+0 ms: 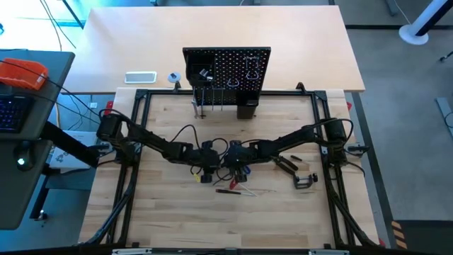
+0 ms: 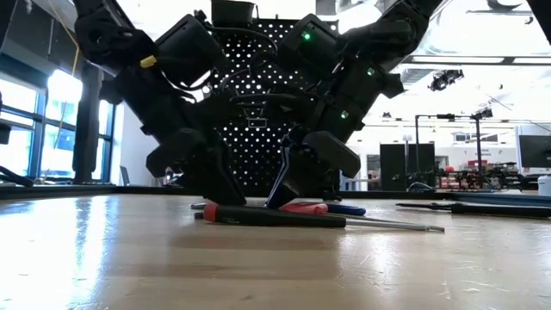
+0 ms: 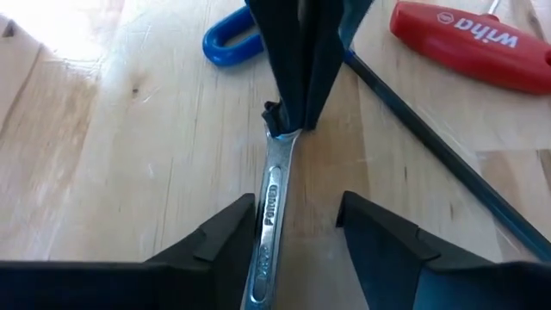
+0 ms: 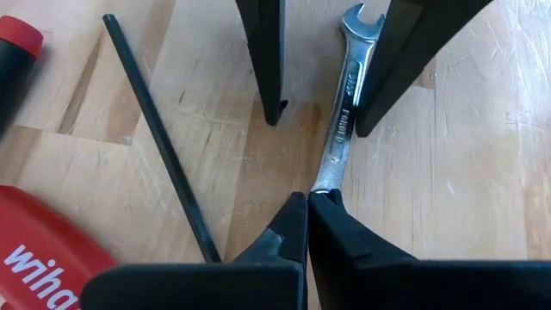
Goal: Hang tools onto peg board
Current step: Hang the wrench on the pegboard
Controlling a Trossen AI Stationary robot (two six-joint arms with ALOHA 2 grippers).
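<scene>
The right gripper point(image 4: 307, 200) has its fingers clenched on one end of the wrench point(image 4: 344, 95), while the left gripper point(image 3: 297, 220) has its fingers released, spread to either side of the wrench's other end, one of them seemingly brushing it. Both meet low over the middle of the tabletop point(image 1: 170, 212), well short of the peg board point(image 1: 226, 71) at the far edge.

The hold looks thin: only the finger tips pinch a narrow, smooth metal shank near its end. Lifted like that, the wrench could pivot or slip out. If the left fingers catch it while drawing off, they might twist it in the grip. The long black shaft point(image 4: 159, 138) and the red handle point(image 3: 461, 39) lie just beside, so a swinging wrench end could knock them.

The wrench is flat, polished steel with an open jaw and stamped lettering. The red handle is glossy plastic, the blue handle point(image 3: 232, 39) rounded. The tabletop is pale scratched wood. The peg board is a black perforated panel.
</scene>
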